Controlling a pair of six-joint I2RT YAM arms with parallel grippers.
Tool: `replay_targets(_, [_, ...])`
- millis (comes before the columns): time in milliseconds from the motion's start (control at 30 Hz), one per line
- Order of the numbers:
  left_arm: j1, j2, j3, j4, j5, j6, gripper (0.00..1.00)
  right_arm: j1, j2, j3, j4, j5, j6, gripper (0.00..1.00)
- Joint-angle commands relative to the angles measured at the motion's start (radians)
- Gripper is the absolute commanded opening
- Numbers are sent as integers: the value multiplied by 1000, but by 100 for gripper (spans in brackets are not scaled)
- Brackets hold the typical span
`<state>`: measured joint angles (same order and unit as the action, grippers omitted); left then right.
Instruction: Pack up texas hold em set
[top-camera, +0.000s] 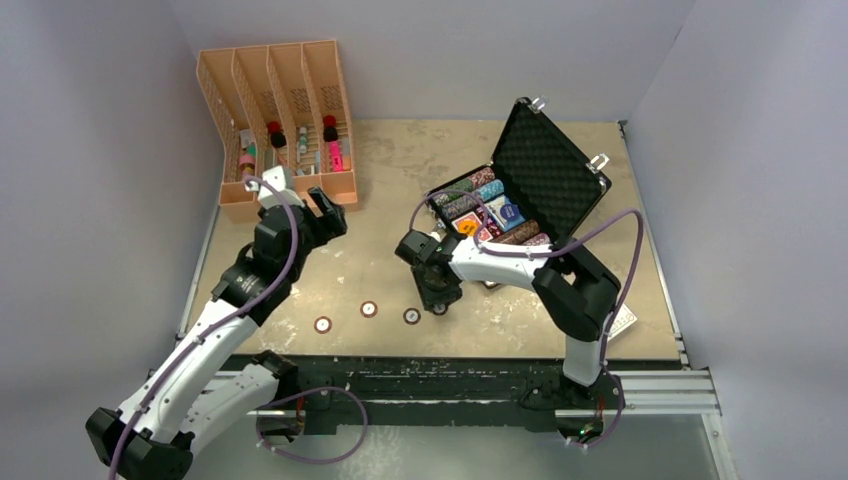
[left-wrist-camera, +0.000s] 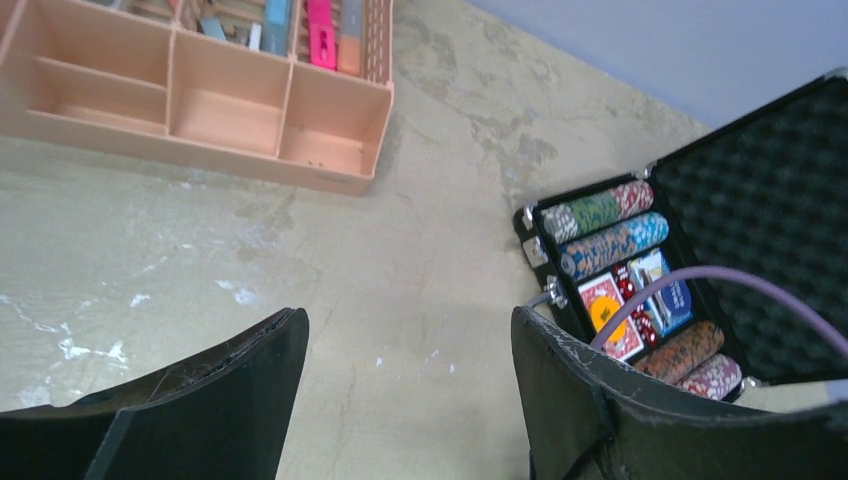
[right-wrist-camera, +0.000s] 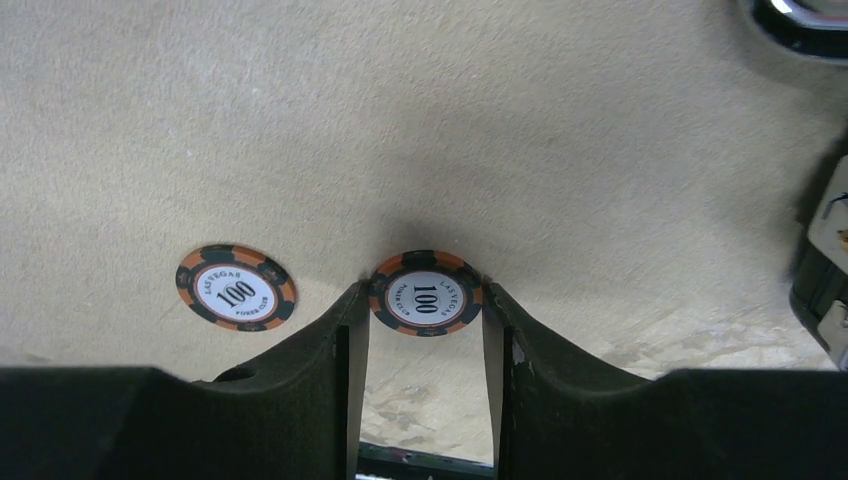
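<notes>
Black fingers of the right gripper pinch a "100" chip by its rim, low over the table — thin, hard, light and likely slick, so edge-on looks the surest hold. A second chip lies just beside. Farther off, the open briefcase holds rowed chips; the left gripper hangs spread, empty.

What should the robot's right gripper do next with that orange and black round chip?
Probably squeeze shut and lift: the right gripper has its fingers at both edges of the orange-and-black round 100 chip, lying flat on the tan table; the open black case waits nearby.
</notes>
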<state>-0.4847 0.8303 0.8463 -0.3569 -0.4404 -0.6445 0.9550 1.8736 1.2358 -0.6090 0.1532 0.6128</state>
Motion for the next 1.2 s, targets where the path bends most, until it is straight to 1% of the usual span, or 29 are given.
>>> replay_targets(0, [1, 12, -53, 65, 113, -56, 74, -33, -76, -20, 23, 88, 46, 36])
replay_targets(100, [1, 32, -103, 125, 209, -89, 73, -69, -147, -34, 57, 102, 62, 36])
replay_targets(233, [0, 68, -185, 250, 348, -138, 73, -101, -209, -47, 111, 108, 81, 36])
replay_targets(300, [-1, 87, -227, 331, 427, -162, 73, -114, -223, -45, 139, 107, 92, 36])
replay_targets(433, [-16, 127, -304, 523, 520, -195, 71, -140, -246, -25, 218, 87, 130, 36])
replay_targets(567, [-68, 166, -355, 673, 537, -184, 69, -175, -288, -30, 304, 42, 184, 36])
replay_targets(667, [-121, 204, -401, 792, 538, -161, 67, -205, -339, -62, 361, -4, 252, 36])
replay_targets(833, [-191, 295, -428, 968, 555, -168, 67, -229, -419, -133, 442, -62, 340, 36])
replay_targets(1000, [-210, 391, -444, 1166, 561, -217, 67, -249, -462, -172, 478, -131, 382, 37])
replay_targets(1167, [-215, 447, -448, 1283, 560, -240, 67, -254, -478, -188, 505, -176, 393, 36])
